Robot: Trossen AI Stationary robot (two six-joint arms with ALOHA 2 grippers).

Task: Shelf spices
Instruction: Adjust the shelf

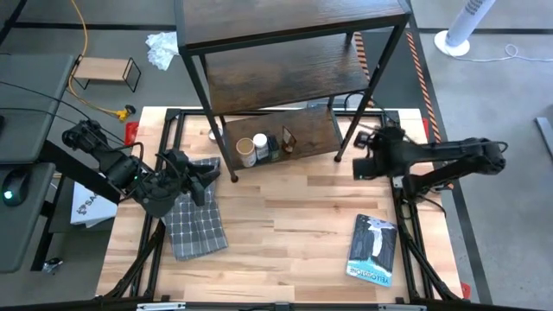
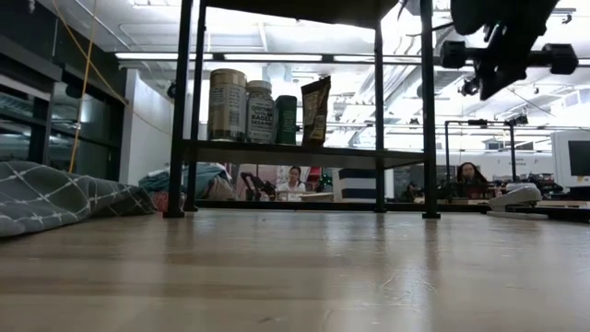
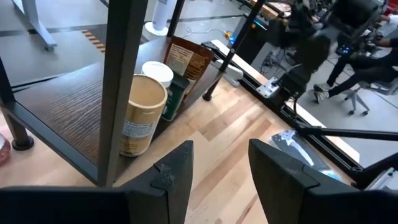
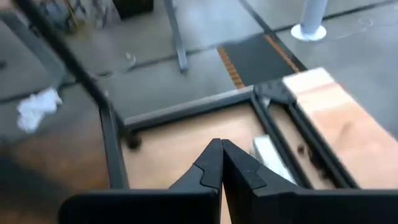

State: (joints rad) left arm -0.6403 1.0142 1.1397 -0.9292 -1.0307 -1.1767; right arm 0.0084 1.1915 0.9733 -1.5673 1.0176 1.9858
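Dark left pincer (image 3: 219, 171) hovers apart beside the shelf (image 1: 259, 91); right pincer (image 4: 221, 163) hangs together, raised.

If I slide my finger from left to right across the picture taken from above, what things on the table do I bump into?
Left pincer over the checked cloth → tan canister → white-capped jar → brown packet → right pincer → blue-and-white book.
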